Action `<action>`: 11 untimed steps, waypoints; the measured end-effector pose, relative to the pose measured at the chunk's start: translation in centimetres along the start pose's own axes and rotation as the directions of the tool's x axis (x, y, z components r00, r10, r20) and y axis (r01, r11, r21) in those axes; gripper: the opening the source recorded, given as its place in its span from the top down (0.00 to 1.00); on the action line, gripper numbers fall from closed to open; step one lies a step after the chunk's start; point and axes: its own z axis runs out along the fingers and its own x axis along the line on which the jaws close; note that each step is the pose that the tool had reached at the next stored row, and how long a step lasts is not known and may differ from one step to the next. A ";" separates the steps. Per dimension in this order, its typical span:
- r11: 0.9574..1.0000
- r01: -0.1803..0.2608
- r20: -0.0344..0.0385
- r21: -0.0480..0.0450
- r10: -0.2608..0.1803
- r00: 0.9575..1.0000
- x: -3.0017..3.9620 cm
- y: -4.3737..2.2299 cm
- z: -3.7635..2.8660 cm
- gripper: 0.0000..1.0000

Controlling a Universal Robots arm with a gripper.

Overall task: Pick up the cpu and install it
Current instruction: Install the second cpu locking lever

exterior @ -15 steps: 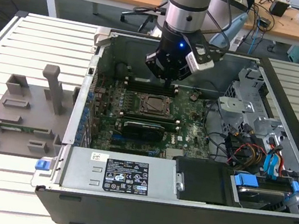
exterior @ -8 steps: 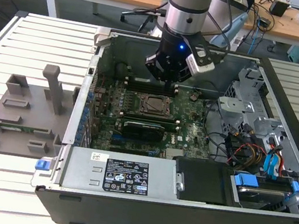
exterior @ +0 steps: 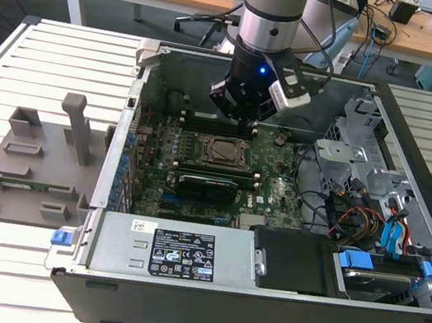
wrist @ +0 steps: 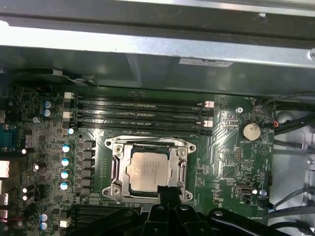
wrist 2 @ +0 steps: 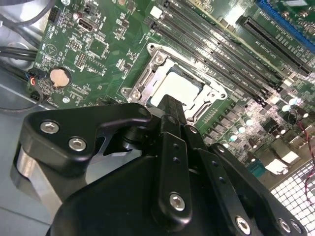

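The cpu (wrist: 150,170) is lying flat in the socket (wrist: 150,168) on the motherboard (wrist: 226,162). The gripper (exterior: 241,116) is hovering just above it; its jaws are shut, holding nothing. Staying square over the socket looks wise.

The exterior view looks down on the open case (exterior: 272,222); both wrist views sit close above the socket (wrist: 150,169) under the jaws.

A pale slatted table (exterior: 42,56) carries 2 things. The open computer case (exterior: 258,303) lies flat on it, with a grey plastic holder tray (exterior: 26,170) just beside, toward the exterior view's left.
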 end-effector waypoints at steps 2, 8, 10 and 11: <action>1.000 0.000 0.000 0.000 0.000 1.000 0.01 -0.14 0.01 0.89; 1.000 0.000 0.000 0.000 0.000 1.000 0.05 -0.72 0.03 0.89; 1.000 0.000 0.000 0.000 0.000 1.000 0.06 -0.91 0.04 0.89; 1.000 0.000 0.000 0.000 0.000 1.000 0.07 -1.08 0.04 0.89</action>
